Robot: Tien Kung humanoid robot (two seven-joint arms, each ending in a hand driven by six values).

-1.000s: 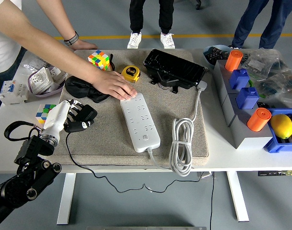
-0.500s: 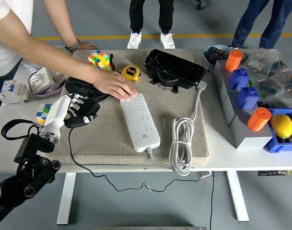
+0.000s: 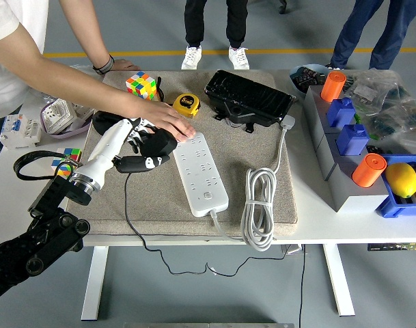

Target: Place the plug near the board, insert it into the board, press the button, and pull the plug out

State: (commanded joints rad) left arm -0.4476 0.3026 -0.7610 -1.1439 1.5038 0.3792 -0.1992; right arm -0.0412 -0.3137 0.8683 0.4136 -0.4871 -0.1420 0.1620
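I note left hand [image 3: 143,147] gripping black plug [image 3: 155,145] at 9 o'clock of white power strip [image 3: 199,171]; person's hand [image 3: 168,121] pinning strip's 12 o'clock end.

We find the power strip's [image 3: 199,172] near half open from above, but its far end is blocked — a person's hand [image 3: 168,124] rests there, seemingly touching it.

White table [image 3: 16,225] carries a beige mat [image 3: 262,198] over its centre. To the mat's left lie a circuit breaker [image 3: 13,130], a clear bag of parts [image 3: 57,116] and a small cube [image 3: 65,157]. To its right stand grey boxes [image 3: 344,184], a blue bin [image 3: 399,205] and more clear bags [image 3: 392,102].
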